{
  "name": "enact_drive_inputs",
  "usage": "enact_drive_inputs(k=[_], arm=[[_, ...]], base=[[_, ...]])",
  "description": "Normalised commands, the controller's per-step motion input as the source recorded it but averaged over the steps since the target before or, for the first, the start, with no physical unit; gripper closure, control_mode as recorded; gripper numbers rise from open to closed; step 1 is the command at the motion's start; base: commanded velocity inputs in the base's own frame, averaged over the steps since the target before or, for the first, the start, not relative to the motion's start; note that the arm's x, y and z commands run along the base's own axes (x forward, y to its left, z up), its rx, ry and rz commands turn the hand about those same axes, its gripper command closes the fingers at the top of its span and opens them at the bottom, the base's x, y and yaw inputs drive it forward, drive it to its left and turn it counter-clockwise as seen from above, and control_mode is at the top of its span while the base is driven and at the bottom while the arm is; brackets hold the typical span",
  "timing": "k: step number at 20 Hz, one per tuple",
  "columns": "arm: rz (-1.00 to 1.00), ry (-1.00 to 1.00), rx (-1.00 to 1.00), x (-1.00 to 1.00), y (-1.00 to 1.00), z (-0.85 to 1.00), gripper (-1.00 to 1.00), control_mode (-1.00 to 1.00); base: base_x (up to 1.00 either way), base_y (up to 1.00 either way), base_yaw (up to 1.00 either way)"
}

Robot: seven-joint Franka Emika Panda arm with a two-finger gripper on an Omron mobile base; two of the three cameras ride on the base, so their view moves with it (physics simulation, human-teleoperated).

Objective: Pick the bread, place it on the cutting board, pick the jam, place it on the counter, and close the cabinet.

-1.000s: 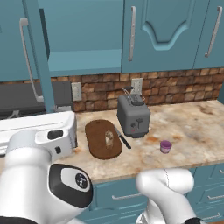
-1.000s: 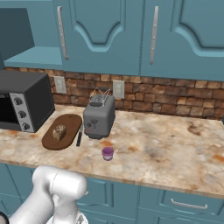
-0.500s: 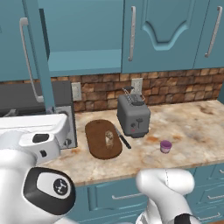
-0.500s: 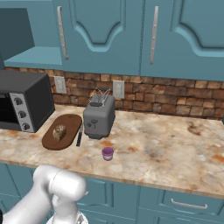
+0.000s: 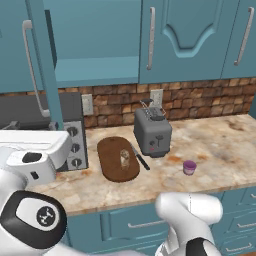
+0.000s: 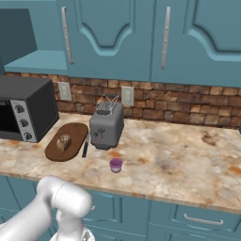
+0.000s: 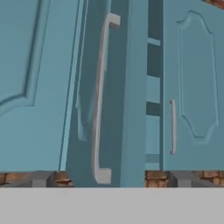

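The bread (image 5: pixel 124 158) (image 6: pixel 63 142) lies on the dark oval cutting board (image 5: pixel 112 172) (image 6: pixel 70 129). The pink jam (image 5: pixel 189 167) (image 6: pixel 116 164) stands on the marbled counter (image 5: pixel 220 145) (image 6: pixel 179 155), right of the toaster. The teal cabinet (image 5: pixel 95 45) (image 6: pixel 23 42) is open; its door (image 5: pixel 12 50) (image 7: pixel 133 87) swings out at the left, with a long silver handle (image 5: pixel 32 70) (image 7: pixel 99 100). My gripper (image 7: pixel 111 179) is open and empty, facing the door's edge and handle. Its white hand (image 5: pixel 31 150) is low at the left, in front of the oven.
A grey toaster (image 5: pixel 152 132) (image 6: pixel 106 124) stands behind a black-handled knife (image 5: pixel 140 157) (image 6: pixel 85 146). A dark toaster oven (image 5: pixel 50 125) (image 6: pixel 23 113) sits at the counter's left under the open cabinet. Closed teal wall doors (image 5: pixel 195 35) (image 6: pixel 188 37) hang to the right.
My arm has swung left, carrying the hand towards the open cabinet door. Bread, jam and board have not moved.
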Motion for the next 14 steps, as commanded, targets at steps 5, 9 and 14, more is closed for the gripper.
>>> enact_drive_inputs(k=[5,9,14], arm=[[-0.05,0.00,0.00,0.20,0.00,0.00,-1.00,-1.00],[-0.04,-0.05,0.00,0.03,0.00,0.00,-1.00,-1.00],[-0.08,-0.06,0.00,0.00,0.00,0.00,-1.00,-1.00]], base=[[0.00,0.00,0.00],[0.00,0.00,0.00],[0.00,0.00,0.00]])
